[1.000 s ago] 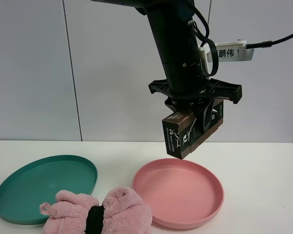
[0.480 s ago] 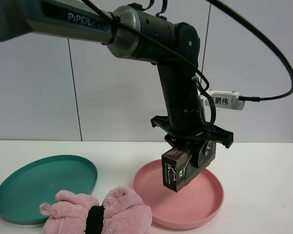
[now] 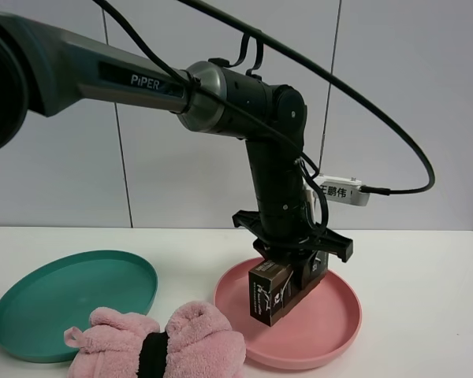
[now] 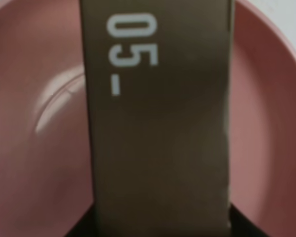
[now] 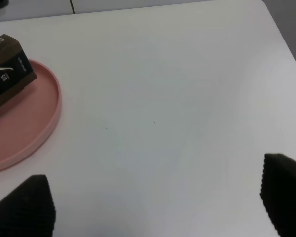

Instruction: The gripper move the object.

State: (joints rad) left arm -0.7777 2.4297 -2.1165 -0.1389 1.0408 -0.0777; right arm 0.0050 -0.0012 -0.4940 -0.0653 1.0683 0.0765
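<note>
Placing step, seemingly: box [image 3: 277,290] clamped tight in left gripper [image 3: 293,272], tilted low over pink plate [image 3: 331,335] toward back of counter. Next, likely: settle flat, release, lift clear.

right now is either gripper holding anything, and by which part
The left gripper holds the brown box by its long sides, around mid-length. The right gripper is open, empty.
</note>
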